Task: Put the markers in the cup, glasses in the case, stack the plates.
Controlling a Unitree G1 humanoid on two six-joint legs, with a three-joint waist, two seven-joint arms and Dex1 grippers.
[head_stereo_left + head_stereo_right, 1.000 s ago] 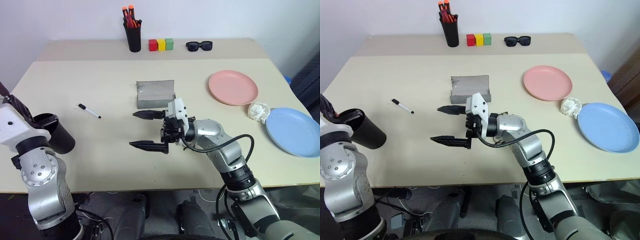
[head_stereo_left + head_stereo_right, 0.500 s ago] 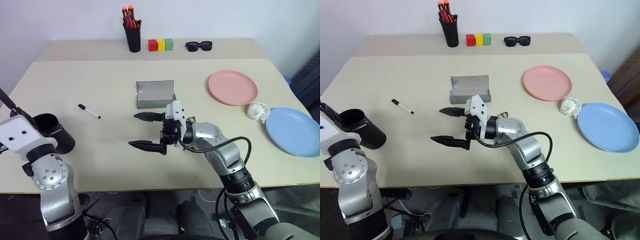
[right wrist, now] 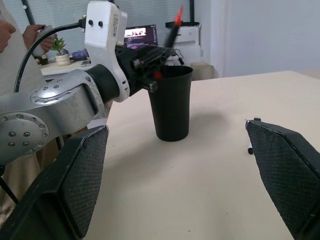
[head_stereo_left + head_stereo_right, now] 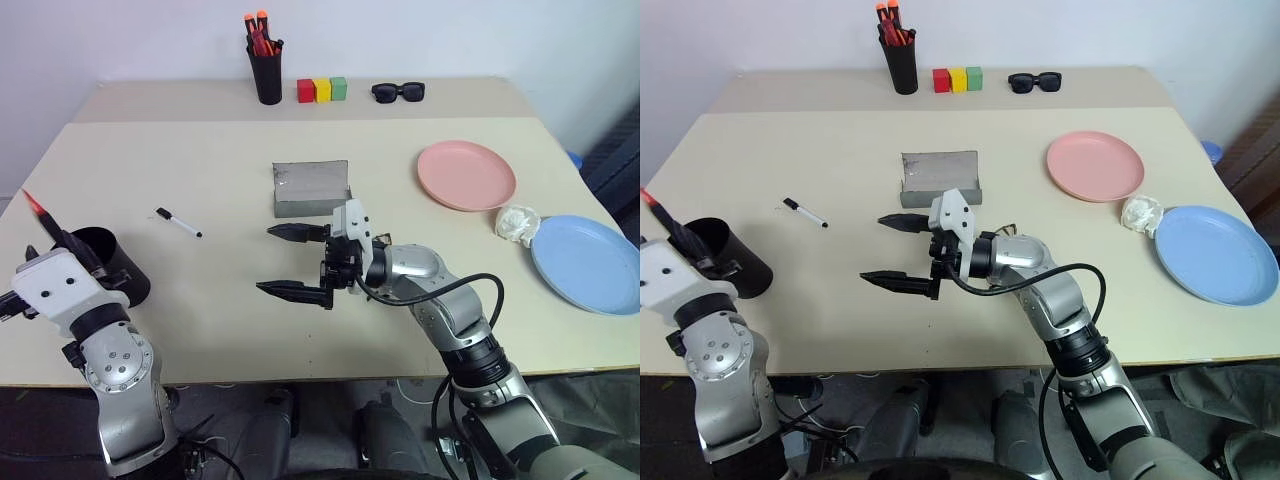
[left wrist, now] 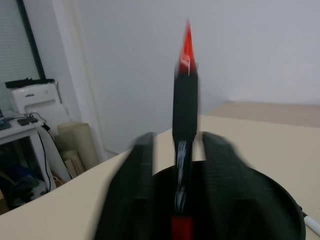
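Counts: two markers, two plates, one cup, one case, three blocks, one pen holder, one pair of sunglasses.
Left gripper (image 5: pixel 181 144): at the table's 8 o'clock, over the cup's mouth; its fingers stand apart on either side of the red-ended marker, with a gap on both sides.
Cup (image 4: pixel 116 266): black, upright near the 8 o'clock edge; it does not yet hold the black marker with red ends (image 4: pixel 54 228), which leans and sticks up well above the rim.
Right gripper (image 4: pixel 266 259): near the table's middle, pointing towards 9 o'clock, jaws spread wide and holding nothing.
Blue plate (image 4: pixel 588 262): at 4 o'clock, alone.
White crumpled lump (image 4: pixel 517 221): just beside the blue plate, between the two plates.
White marker (image 4: pixel 178 222): flat on the table at 9 o'clock, apart from the cup.
Case (image 4: pixel 311 189): grey, open, just past the right gripper towards 12 o'clock; its contents cannot be told.
Pink plate (image 4: pixel 466 175): at 2 o'clock, bare.
Pen holder (image 4: pixel 266 76): at 12 o'clock, far edge; holds orange-capped pens (image 4: pixel 257 30).
Blocks: red (image 4: pixel 306 91), yellow (image 4: pixel 323 90), green (image 4: pixel 339 88), in a row beside the holder.
Sunglasses (image 4: pixel 398 92): at 1 o'clock, far edge.
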